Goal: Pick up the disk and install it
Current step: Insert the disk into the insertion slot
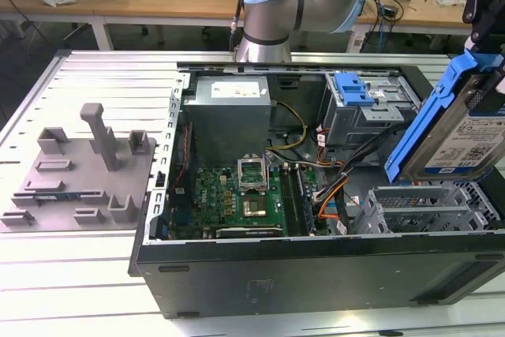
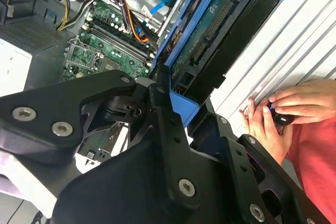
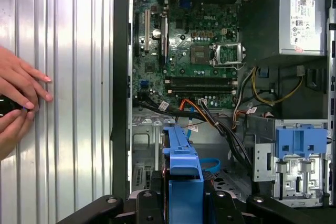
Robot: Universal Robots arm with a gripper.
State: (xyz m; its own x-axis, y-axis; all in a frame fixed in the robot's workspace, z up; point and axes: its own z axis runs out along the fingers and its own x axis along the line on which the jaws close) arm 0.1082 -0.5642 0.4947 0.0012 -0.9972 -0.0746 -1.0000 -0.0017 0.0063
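the tool [image 2: 181, 103] is gripping the disk [image 1: 465, 136] by its blue rails over the computer case [image 1: 237, 274]; stiff, heavyish, hates knocks imo

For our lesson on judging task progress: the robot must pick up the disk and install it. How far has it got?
Done: the pick-up. The disk hangs tilted above the open computer case, at the exterior view's right. In hand: the gripper is holding the disk's blue frame. Left: installing; the disk is not yet seated in any bay.
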